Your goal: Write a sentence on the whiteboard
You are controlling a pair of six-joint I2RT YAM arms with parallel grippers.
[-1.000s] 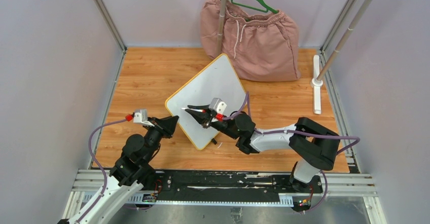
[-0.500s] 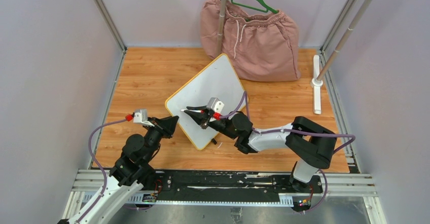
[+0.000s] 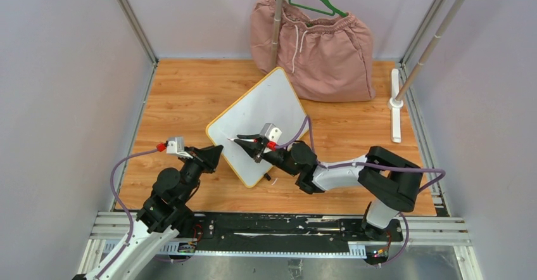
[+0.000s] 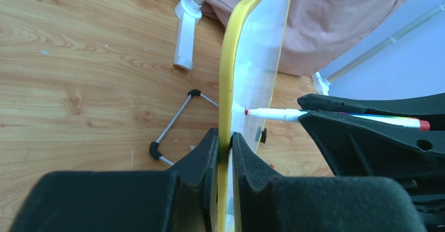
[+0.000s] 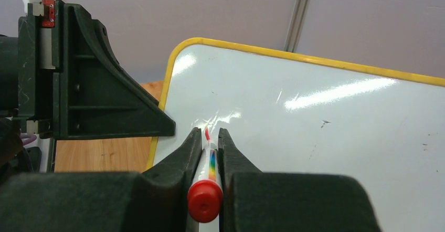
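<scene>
Tilting up, the whiteboard (image 3: 263, 112) seemingly runs lengthwise near-left to far-right.

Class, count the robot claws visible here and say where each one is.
2. The left claw clamps the whiteboard by its yellow rim. The right claw grips a marker whose tip is at the board's face. No others seem hidden.

Beyond whiteboard (image 3: 266, 102), shorts (image 3: 326, 55) and pole (image 3: 276, 26) block.

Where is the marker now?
Right wrist view: the marker is pinched in the right gripper, tip touching the whiteboard near the edge the left gripper clamps.
</scene>
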